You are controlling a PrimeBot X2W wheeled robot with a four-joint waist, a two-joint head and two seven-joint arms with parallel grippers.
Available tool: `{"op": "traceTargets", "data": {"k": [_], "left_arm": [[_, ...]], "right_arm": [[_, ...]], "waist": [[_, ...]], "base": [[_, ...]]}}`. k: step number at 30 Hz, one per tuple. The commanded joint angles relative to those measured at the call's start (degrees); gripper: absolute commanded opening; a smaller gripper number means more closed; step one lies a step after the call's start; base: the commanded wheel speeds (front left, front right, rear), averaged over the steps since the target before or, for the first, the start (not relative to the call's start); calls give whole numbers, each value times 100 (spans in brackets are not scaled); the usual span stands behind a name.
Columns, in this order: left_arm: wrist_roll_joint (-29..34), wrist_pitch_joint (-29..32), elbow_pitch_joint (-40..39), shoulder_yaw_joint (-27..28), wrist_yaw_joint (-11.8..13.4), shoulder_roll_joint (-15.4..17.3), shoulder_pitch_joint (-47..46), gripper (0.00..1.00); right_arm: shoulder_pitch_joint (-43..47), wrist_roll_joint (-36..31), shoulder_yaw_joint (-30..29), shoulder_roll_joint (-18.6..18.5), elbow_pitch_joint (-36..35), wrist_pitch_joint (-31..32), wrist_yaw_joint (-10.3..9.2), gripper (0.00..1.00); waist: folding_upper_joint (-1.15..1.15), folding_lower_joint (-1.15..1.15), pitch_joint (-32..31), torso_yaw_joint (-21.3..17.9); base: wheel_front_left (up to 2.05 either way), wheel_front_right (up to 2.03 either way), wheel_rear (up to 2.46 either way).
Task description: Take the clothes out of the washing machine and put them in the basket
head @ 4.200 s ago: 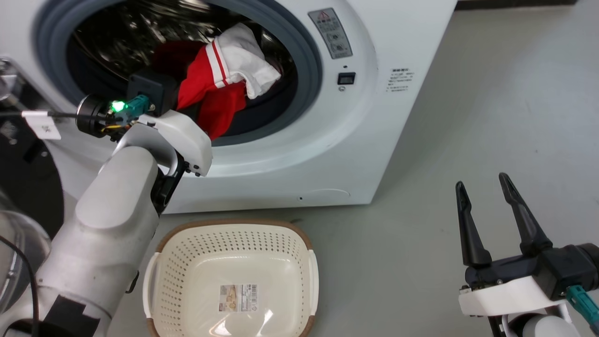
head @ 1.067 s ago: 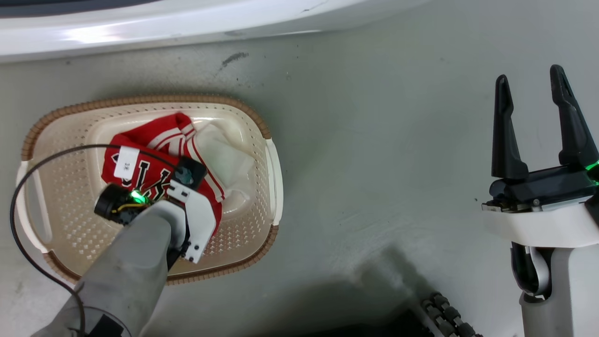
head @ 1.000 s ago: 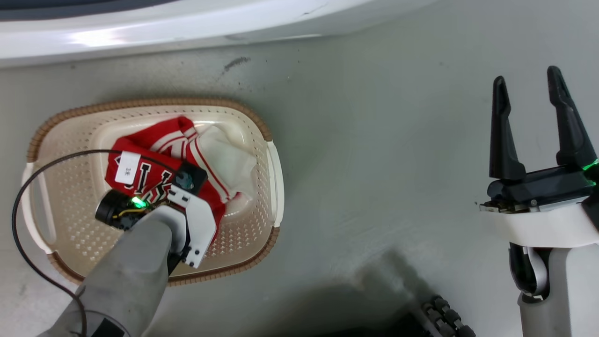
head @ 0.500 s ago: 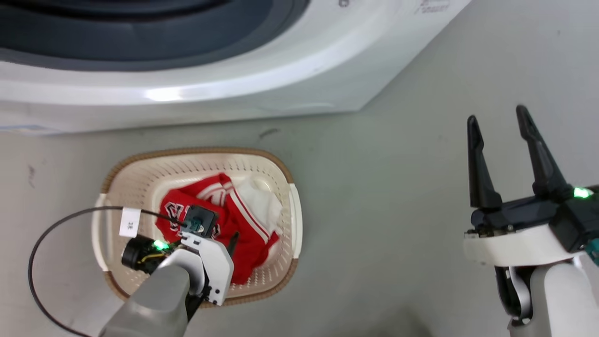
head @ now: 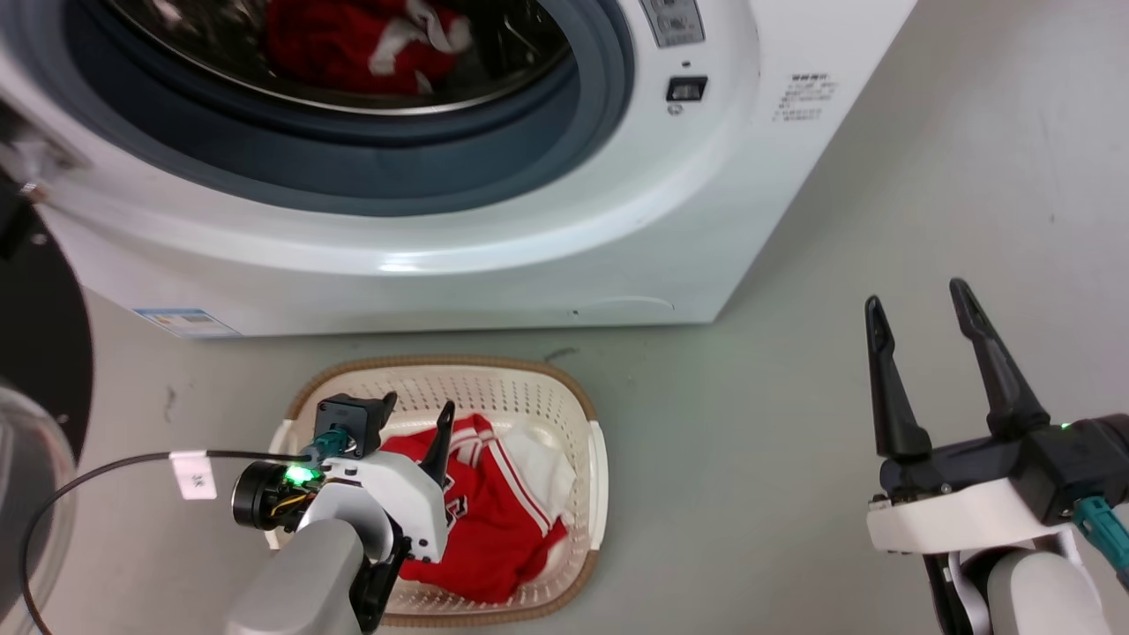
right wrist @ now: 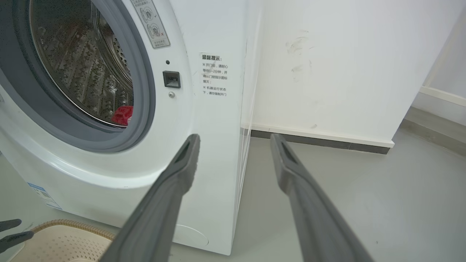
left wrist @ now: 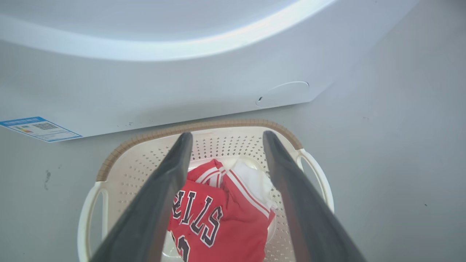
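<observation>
The red jersey (head: 507, 529) with white trim and block letters lies crumpled in the cream basket (head: 441, 365) on the floor before the washing machine (head: 617, 247). My left gripper (head: 417, 407) hangs open just above it, nothing between its fingers; its wrist view shows the jersey (left wrist: 214, 218) between and below the left gripper (left wrist: 226, 135). More red clothes (head: 353, 44) with white trim rest inside the steel drum, also glimpsed as a red garment (right wrist: 122, 114). My right gripper (head: 915, 297) stands open and empty, off to the right above bare floor.
The machine's black-rimmed glass door (head: 40, 397) hangs open at the left, close to my left arm. A cable with a white tag (head: 192, 474) loops from the left wrist. A white wall with dark skirting (right wrist: 320, 138) stands right of the machine.
The head camera has tilted up, bringing the porthole back into view. My left gripper has let go of the jersey in the basket, opened and now hangs lower. The right gripper stays open.
</observation>
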Motion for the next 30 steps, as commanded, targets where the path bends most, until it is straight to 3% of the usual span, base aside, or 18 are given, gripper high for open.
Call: {"op": "traceTargets", "data": {"k": [1, 11, 17, 26, 30], "left_arm": [[128, -12, -296, 195, 94, 15, 195, 100], [1041, -13, -2166, 1582, 472, -42, 1349, 100], [1484, -13, -2937, 2184, 444, -113, 1745, 100], [1832, -13, -2961, 2532, 285, -146, 1377, 100], [1976, -13, -2527, 2503, 172, -133, 645, 100]], "right_arm": [[95, -46, 1, 3, 21, -14, -4, 100], [463, -44, 26, 3, 88, -14, -4, 100], [598, -37, 34, 3, 89, -14, -4, 100], [471, 3, 113, 3, 47, -14, -4, 100], [348, 25, 133, 3, 11, -14, -4, 100]], "waist": [[0, 1, -257, 135], [0, 1, -829, 248], [0, 1, -984, 251], [0, 1, -895, 138], [0, 1, -652, -17]], "base": [[0, 0, 0], [0, 0, 0], [0, 0, 0], [0, 0, 0], [0, 0, 0]]}}
